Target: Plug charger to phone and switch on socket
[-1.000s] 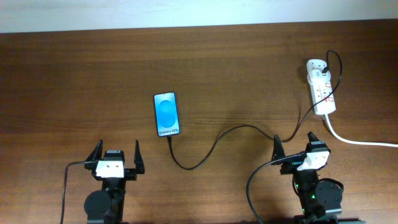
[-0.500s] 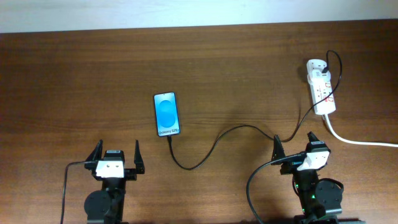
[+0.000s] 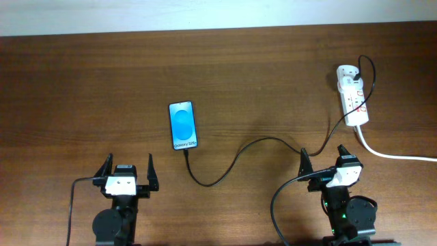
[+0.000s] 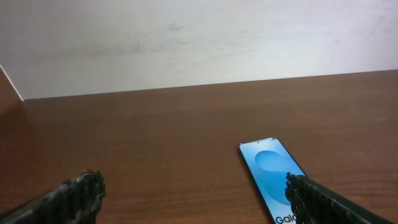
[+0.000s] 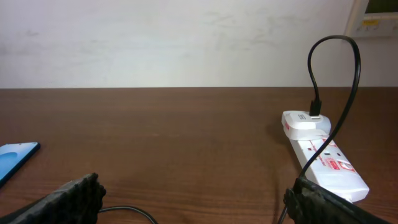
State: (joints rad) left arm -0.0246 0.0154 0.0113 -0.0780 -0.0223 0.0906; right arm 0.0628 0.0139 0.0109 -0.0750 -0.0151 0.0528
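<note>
Nothing has moved over the last second: the charger (image 3: pixel 266 139) lies in the same loose S across the middle of the overhead frame. Its small tip sits right against the lower edge of the phone (image 3: pixel 183 125), which is left of centre with its blue screen lit. From above I cannot tell whether that tip is seated in the port or only touching it. The far end of the cable climbs to the socket (image 3: pixel 351 96) in the upper right and arches into an adapter at its top end. In the right wrist view that loop stands clear above the strip (image 5: pixel 323 158). The red switches are too small for me to read as on or off.

Both arms are parked at the bottom edge. The left gripper (image 3: pixel 128 171) is spread wide and empty, well below the phone. The right gripper (image 3: pixel 324 161) is equally wide and empty, with the cable passing just beside it. I read the stillness as either a task not begun or a pause, with the port check and the switch press outstanding
</note>
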